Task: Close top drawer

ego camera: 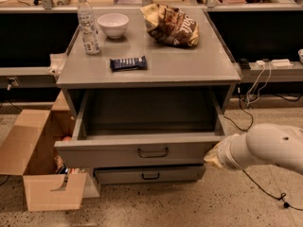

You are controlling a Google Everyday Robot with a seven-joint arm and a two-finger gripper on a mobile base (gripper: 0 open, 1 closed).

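A grey cabinet [71, 103] fills the middle of the scene, its flat worktop [189, 65] carrying a few small things. The top drawer [104, 152] stands pulled well out toward the near side, its deep grey inside open to view and its plain front hanging over the speckled floor [189, 202], with a small dark wire handle [153, 152] at its centre. Left of the cabinet, on the floor, a cardboard box [28, 150] sits with its flaps open, just beside the drawer's left front corner. From the right edge a thick white arm [270, 148] reaches in low and almost level, pointing left toward the drawer front. Beneath the open drawer a lower drawer [180, 174] with a shorter front and the same kind of handle sits further in. On the worktop, a crumpled chip bag [170, 25] lies at the far right, a clear water bottle [88, 25] stands upright at the far left, a white bowl [113, 24] sits just right of the bottle, and a dark snack bar [128, 63] lies flat nearer the front edge. The hand [213, 156], a pale yellowish tip on the arm, sits at the right end of the drawer front, at or against its corner; whether it is released or clenched cannot be told, and it holds nothing that can be seen.
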